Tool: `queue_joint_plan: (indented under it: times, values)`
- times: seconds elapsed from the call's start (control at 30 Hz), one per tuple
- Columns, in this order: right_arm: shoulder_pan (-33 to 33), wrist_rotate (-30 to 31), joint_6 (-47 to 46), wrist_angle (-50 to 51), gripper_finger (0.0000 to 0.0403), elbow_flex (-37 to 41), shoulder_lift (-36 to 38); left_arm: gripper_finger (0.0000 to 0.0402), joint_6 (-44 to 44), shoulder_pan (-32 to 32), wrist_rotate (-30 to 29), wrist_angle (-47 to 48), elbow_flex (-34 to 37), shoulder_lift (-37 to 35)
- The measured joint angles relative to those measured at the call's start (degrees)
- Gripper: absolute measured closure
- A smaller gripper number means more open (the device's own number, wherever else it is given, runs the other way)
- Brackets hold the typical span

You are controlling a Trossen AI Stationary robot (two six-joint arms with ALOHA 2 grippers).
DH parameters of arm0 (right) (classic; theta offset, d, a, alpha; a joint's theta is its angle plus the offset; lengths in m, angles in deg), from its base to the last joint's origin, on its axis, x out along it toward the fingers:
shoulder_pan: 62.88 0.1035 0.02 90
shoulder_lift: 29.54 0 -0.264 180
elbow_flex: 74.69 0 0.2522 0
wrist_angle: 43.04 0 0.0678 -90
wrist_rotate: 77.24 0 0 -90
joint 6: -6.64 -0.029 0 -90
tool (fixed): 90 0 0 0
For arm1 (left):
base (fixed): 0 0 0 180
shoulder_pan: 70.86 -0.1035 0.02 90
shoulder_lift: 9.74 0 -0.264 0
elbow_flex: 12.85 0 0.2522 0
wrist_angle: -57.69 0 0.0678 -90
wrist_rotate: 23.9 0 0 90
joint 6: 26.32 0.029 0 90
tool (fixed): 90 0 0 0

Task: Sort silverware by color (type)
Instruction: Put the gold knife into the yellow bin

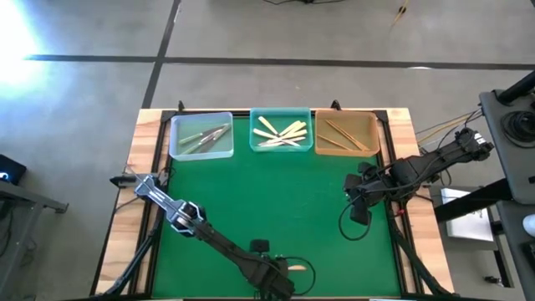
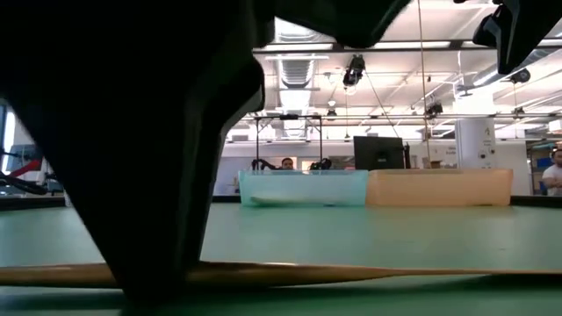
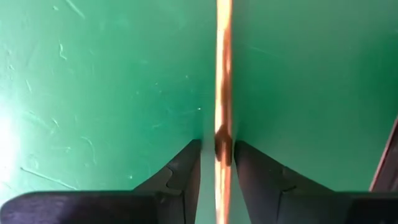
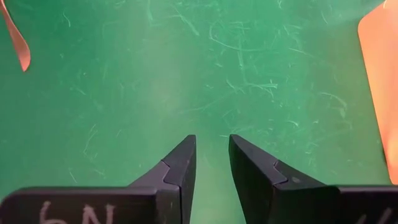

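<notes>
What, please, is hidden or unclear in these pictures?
- Low view: a dark arm up close blocks the left half, hiding the clear tray.
- Left wrist view: the wooden utensil runs off both edges; its type is unknown.
- High view: the left gripper is too small to read.

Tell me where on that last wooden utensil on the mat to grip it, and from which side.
Grip the wooden utensil across its slim handle, from straight above: it lies flat on the green mat, so only its narrow sides offer purchase. The left gripper already straddles it that way, fingers at either edge. The right gripper waits empty.
</notes>
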Motion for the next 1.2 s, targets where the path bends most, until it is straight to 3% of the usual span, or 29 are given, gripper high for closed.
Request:
queue_joint_plan:
  times: [0.13, 0.3, 0.57, 0.77, 0.87, 0.97, 1.2]
  values:
    - [0.0, 0.0, -0.1, 0.0, 0.0322, 0.0, 0.0, 0.0330, -3.3, -1.6, 3.2, 0.0, -0.1, 0.6]
    - [0.0, 0.0, -0.2, 0.0, 0.0330, 0.0, 0.0, 0.0389, -4.6, -3.7, 4.7, 0.4, -0.1, 0.5]
    - [0.0, 0.0, -0.7, 0.0, 0.0331, 0.0, 0.0, 0.0396, 1.8, -5.1, 3.7, 3.0, -1.0, -2.4]
    - [0.0, 0.0, -1.6, 0.0, 0.0333, 0.0, 0.0, 0.0398, 3.4, -6.1, -7.1, 8.5, -0.6, -5.6]
    - [0.0, 0.0, -1.5, 0.4, 0.0335, 0.0, 0.0, 0.0399, 1.2, -6.5, -8.5, 14.3, -0.8, -6.8]
    - [0.0, 0.5, 0.5, 0.6, 0.0332, 0.2, 0.3, 0.0399, -2.5, -7.2, -13.6, 15.3, -0.6, -8.2]
    - [0.3, 11.2, 1.5, -6.2, 0.0334, 4.9, 4.1, 0.0399, -13.3, -8.8, -30.9, 15.3, -0.5, -15.9]
